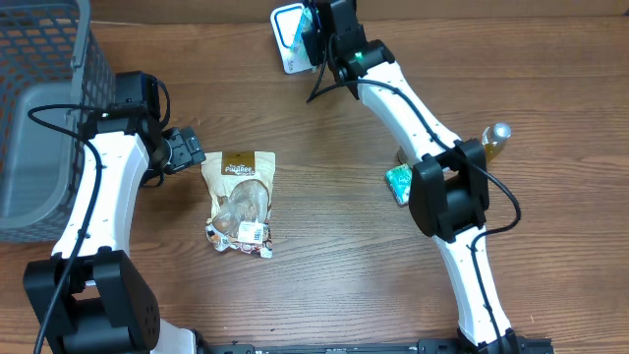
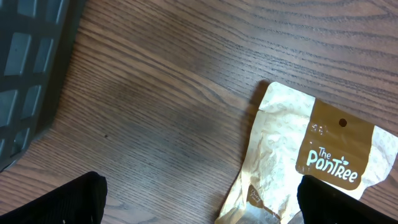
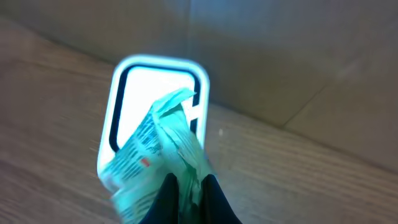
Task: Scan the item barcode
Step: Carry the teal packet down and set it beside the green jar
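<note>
The right wrist view shows the right gripper with its jaws clamped on the lower end of a crumpled green-and-white packet, held just in front of the lit window of the white scanner. The overhead view largely hides that packet behind the gripper body. The overhead view shows the left gripper just beside the top of the brown pouch, the grey basket, a green sachet and a bottle. The left wrist view confirms the left jaws stand wide apart, holding nothing, above the wooden table, with the pouch's "The PanTree" label legible.
</note>
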{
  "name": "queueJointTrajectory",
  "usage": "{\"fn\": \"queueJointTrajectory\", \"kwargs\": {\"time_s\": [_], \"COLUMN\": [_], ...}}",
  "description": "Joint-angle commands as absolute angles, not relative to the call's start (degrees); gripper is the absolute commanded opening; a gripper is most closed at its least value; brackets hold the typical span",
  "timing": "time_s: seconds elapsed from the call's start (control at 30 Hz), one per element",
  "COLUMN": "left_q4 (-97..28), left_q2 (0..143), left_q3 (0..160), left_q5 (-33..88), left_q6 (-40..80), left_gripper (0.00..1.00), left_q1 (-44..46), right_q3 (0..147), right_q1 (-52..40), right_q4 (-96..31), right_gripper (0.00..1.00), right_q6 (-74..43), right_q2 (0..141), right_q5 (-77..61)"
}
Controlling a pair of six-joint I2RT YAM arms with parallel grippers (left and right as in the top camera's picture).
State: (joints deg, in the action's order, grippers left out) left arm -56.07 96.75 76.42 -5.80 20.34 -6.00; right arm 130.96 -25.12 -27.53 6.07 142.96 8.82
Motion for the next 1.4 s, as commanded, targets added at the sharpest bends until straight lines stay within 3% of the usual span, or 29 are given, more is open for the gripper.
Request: {"fn": "queueJointTrajectory", "kwargs": {"time_s": [0.0, 0.27, 0.5, 0.67, 1.07, 1.13, 1.17, 1.2, 1.23, 1.3, 1.37], "left_q4": [-56.1, -56.1, -56.1, -56.1, -56.1, -56.1, -56.1, -56.1, -56.1, -56.1, -56.1], "left_q2": [95.5, 95.5, 95.5, 95.5, 95.5, 95.5, 95.5, 95.5, 95.5, 95.5, 95.5], "left_q3": [76.7, 76.7, 76.7, 76.7, 76.7, 76.7, 76.7, 76.7, 76.7, 76.7, 76.7], "left_q5": [-5.7, -5.7, -5.7, -5.7, -5.7, -5.7, -5.7, -5.7, -5.7, -5.7, -5.7], "left_q6": [19.1, 19.1, 19.1, 19.1, 19.1, 19.1, 19.1, 19.1, 19.1, 19.1, 19.1], "left_gripper": [1.00, 1.00, 1.00, 1.00, 1.00, 1.00, 1.00, 1.00, 1.00, 1.00, 1.00], "left_q1": [-5.8, -5.8, -5.8, -5.8, -5.8, -5.8, -5.8, -5.8, -5.8, -5.8, -5.8], "right_q3": [130.6, 131.0, 130.8, 123.5, 98.2, 97.1, 97.0, 97.3, 97.6, 99.0, 101.1], "right_q1": [-25.3, -25.3, -25.1, -25.0, -24.1, -24.1, -24.1, -24.1, -24.1, -24.1, -24.4], "right_q4": [-27.6, -37.9, -72.0, -86.2, -82.5, -81.3, -80.9, -80.3, -80.2, -80.5, -81.1], "right_gripper": [0.04, 0.04, 0.04, 0.04, 0.05, 0.15, 0.26, 0.47, 0.56, 0.69, 0.76], "right_q6": [5.6, 5.6, 5.6, 5.6, 5.9, 5.5, 4.5, 2.4, 1.2, -1.8, -3.9], "right_q2": [143.9, 130.5, 123.7, 124.0, 124.0, 124.0, 124.0, 124.0, 124.0, 124.0, 124.0], "right_q5": [8.5, 7.3, -6.8, -10.0, -4.0, -2.7, -1.8, 1.0, 2.8, 6.9, 7.7]}}
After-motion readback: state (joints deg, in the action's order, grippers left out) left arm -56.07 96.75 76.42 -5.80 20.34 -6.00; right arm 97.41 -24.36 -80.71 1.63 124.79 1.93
